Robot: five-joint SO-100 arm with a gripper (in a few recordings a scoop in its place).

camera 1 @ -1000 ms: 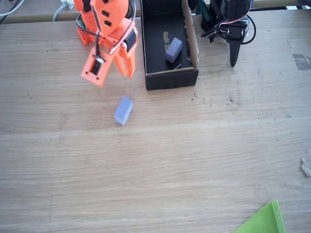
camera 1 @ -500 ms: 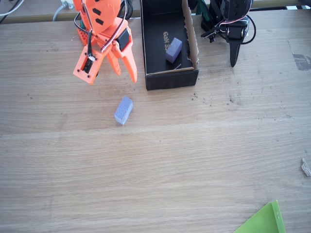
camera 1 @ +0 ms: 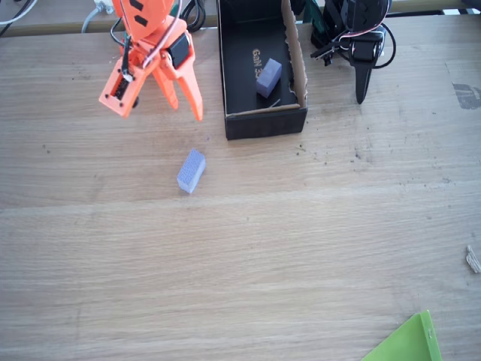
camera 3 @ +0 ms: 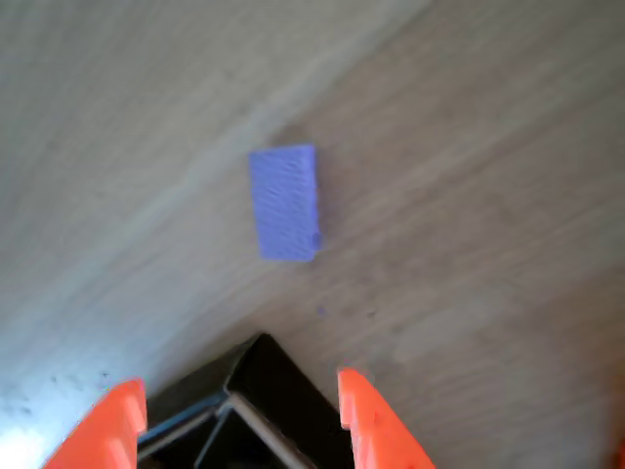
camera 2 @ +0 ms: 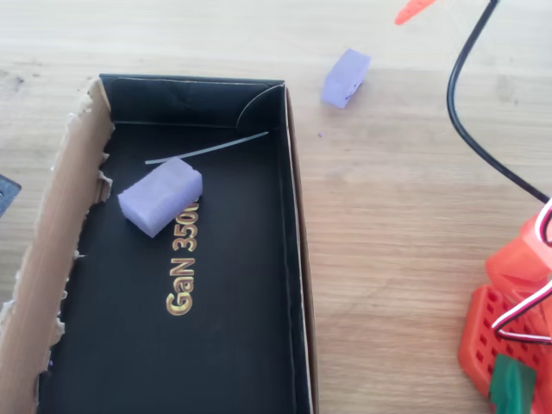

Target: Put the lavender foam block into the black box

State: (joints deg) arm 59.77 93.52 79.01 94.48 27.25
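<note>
Swung left and up since earlier, claw (camera 1: 159, 110) hangs open, empty, above lavender foam block (camera 1: 191, 171) beside black box (camera 1: 265, 125).

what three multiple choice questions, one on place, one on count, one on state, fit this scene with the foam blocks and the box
1. Where is the foam block that is outside the black box?
A. on the bare wooden table
B. on the box's rim
C. between the pincer's fingers

2. How many lavender foam blocks are there in all?
A. one
B. two
C. three

3. What state is the pincer in?
A. shut on a block
B. open and holding nothing
C. shut and empty

Answers:
1 A: it lies on the table, apart from the box.
2 B: a second block lies on the box's floor.
3 B: its fingers are spread, with nothing between them.
</note>
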